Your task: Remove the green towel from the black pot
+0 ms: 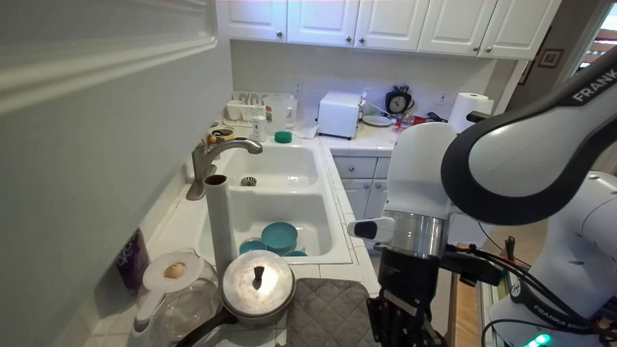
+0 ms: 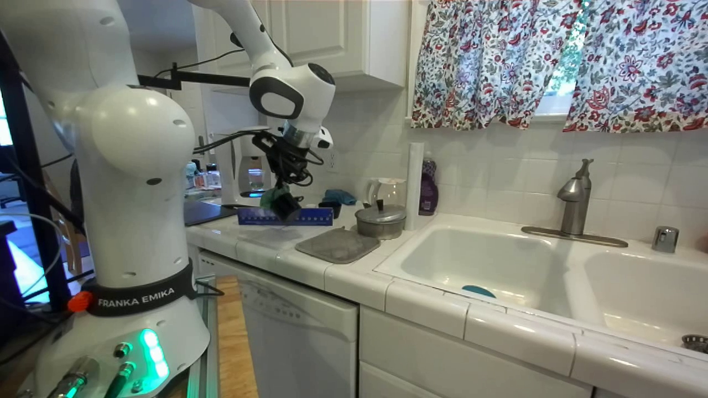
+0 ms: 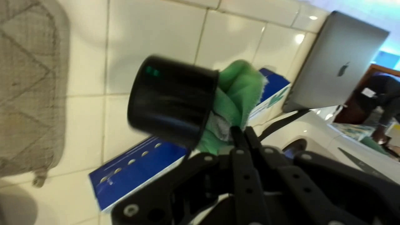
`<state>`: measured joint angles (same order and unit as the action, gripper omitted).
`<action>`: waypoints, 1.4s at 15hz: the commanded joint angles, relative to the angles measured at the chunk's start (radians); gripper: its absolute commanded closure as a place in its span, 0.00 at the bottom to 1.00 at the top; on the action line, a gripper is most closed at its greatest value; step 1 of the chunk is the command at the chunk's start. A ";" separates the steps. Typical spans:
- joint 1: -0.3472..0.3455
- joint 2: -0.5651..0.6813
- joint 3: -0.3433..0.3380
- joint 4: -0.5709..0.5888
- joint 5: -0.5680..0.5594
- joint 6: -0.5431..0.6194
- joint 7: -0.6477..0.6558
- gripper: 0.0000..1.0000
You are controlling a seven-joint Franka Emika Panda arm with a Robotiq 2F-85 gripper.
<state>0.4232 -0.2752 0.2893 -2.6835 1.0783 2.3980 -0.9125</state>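
Observation:
The green towel shows in the wrist view, bunched and sticking out of the mouth of the black pot. The pot is tipped on its side, slightly blurred, and looks raised off the counter. My gripper is shut on the towel near the pot's rim; the towel part between the fingers is mostly hidden. In an exterior view the towel and the tilted pot hang below the gripper, in front of a blue box. In an exterior view the gripper is cut off by the bottom edge, and towel and pot are out of view.
The blue box lies on the tiled counter under the pot. A grey mat and a lidded metal pan are beside it. A laptop is at the other side. The sink holds teal bowls.

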 commanded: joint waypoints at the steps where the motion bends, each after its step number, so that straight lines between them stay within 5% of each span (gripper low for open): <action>1: 0.002 0.001 0.010 0.020 0.002 -0.016 0.040 0.99; 2: 0.018 -0.041 -0.015 0.017 0.030 -0.111 -0.032 0.99; 5: -0.008 -0.004 0.070 -0.006 -0.029 0.157 0.042 0.99; 6: 0.012 -0.039 -0.005 0.023 0.014 -0.101 -0.001 0.99; 7: 0.015 -0.064 -0.016 0.023 0.031 -0.129 -0.056 0.99; 10: -0.026 -0.027 0.045 0.013 -0.022 0.125 -0.003 0.99; 11: -0.016 -0.044 -0.023 0.040 -0.002 -0.128 0.033 0.99; 12: -0.006 -0.074 -0.039 0.036 0.022 -0.169 -0.038 0.99; 13: -0.018 -0.047 -0.015 0.037 0.027 -0.152 0.047 0.99; 14: -0.023 -0.059 0.033 0.013 0.029 0.046 0.001 0.99; 15: -0.019 -0.062 0.043 0.011 0.031 0.088 0.009 0.99; 17: 0.005 -0.070 -0.020 0.043 0.049 -0.171 0.035 0.99; 20: -0.021 -0.046 0.053 0.017 0.035 0.121 0.002 0.99; 21: -0.005 -0.057 -0.027 0.047 0.067 -0.135 -0.004 0.99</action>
<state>0.4124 -0.3122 0.3129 -2.6474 1.1074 2.4352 -0.8921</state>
